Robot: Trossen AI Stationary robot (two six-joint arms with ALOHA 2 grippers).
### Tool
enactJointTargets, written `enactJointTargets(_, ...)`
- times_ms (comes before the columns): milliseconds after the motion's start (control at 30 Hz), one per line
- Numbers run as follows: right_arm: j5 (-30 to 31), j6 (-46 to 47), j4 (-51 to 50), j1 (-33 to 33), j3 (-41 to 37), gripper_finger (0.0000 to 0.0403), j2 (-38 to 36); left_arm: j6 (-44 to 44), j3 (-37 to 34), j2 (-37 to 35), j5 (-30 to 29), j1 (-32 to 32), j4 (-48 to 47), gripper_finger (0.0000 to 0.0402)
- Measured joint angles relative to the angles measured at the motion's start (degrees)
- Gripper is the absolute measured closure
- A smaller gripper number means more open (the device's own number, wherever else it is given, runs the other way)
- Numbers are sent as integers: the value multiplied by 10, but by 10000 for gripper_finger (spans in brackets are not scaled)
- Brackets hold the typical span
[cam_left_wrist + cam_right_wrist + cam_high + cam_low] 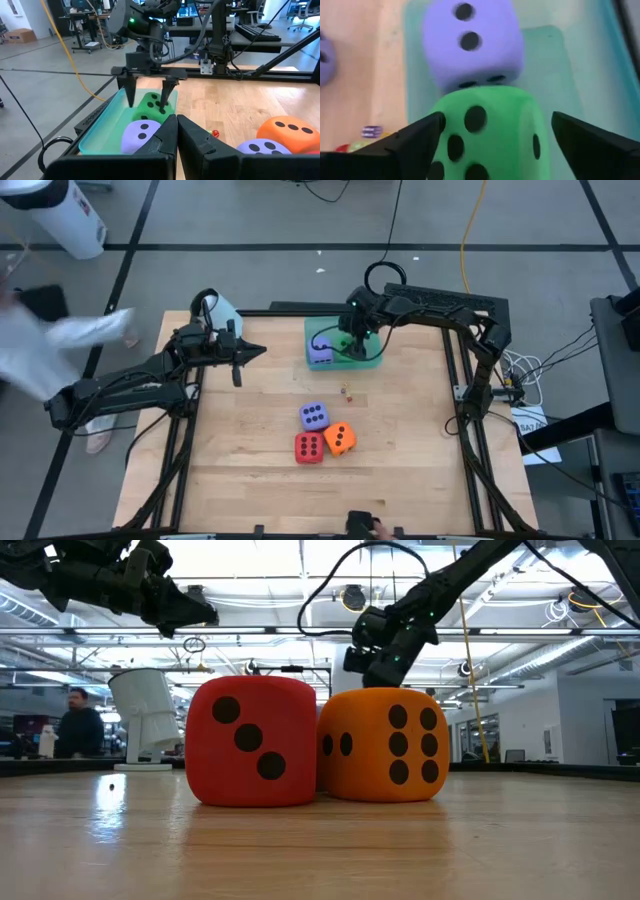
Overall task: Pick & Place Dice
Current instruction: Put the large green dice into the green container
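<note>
A translucent green tray sits at the table's far edge. In it lie a purple die and, next to it, a green die. My right gripper hangs open over the tray, slanting down, with one finger on each side of the green die. On the bare wood nearer the front, a second purple die, an orange die and a red die rest close together. My left gripper is shut, holds nothing, and hovers at the far left, pointing toward the tray. My right gripper straddles the green die's two opposite sides from above, slanting down. One finger overlaps the die's edge and the other finger stands clear of it. I cannot tell whether the gripper touches the die, which rests on the tray floor against the purple die.
A few tiny coloured bits lie on the wood between the tray and the three dice. A person's sleeve reaches in beyond the table's left side. Black frame rails run along the table's sides.
</note>
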Motion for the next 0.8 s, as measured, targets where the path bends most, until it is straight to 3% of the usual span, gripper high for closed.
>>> enactJointTargets(133, 23, -3, 9, 0, 0, 6, 0, 1, 0, 0, 0, 0, 0, 385)
enactJointTargets(467, 29, -32, 59, 6, 0, 9, -33, 1, 0, 0, 0, 0, 0, 385)
enactJointTargets(567, 67, -26, 80, 6, 0, 9, -41, 1, 0, 0, 0, 0, 0, 385)
enactJointTargets(700, 173, -19, 92, 0, 0, 9, -42, 1, 0, 0, 0, 0, 0, 385)
enactJointTargets(800, 158, 3, 79, -10, 0, 9, -42, 1, 0, 0, 0, 0, 0, 385)
